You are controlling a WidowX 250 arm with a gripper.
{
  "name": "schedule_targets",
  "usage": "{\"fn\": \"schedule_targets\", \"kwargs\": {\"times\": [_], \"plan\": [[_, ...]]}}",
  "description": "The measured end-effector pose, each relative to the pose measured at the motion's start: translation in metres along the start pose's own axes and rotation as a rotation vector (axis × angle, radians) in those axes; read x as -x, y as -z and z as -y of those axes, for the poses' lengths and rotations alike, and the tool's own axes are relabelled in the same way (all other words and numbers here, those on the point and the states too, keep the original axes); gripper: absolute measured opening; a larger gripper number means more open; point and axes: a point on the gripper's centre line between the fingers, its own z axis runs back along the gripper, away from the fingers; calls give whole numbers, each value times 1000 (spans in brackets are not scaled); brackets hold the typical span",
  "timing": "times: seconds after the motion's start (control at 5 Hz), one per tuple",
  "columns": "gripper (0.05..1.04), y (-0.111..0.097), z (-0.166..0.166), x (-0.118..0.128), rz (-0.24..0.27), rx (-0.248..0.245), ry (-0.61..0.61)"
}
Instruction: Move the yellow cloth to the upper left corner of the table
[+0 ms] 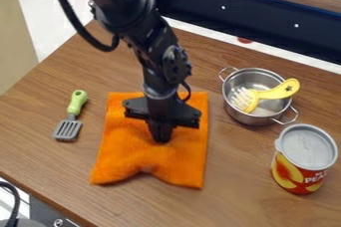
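The orange cloth (123, 146) lies spread out on the wooden counter (246, 206), between its far and near edges. It is plain and roughly rectangular, mostly flat, its near side rumpled and bowed inward around the middle.

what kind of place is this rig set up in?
Probably a robotics lab or test bench dressed as a kitchen, not a working one. A robot arm hangs over a wood-look tabletop, with a metal pot and a green-handled spatula set out around it.
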Motion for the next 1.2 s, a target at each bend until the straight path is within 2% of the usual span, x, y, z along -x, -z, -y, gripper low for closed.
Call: {"fn": "schedule_targets", "kwargs": {"times": [0.4, 0.6, 0.8, 1.2], "plan": [[53, 9, -12, -45, 89, -54, 0], [53, 11, -12, -64, 97, -40, -53], [53, 10, -13, -70, 79, -25, -66], [53, 2, -16, -70, 63, -32, -105]]}}
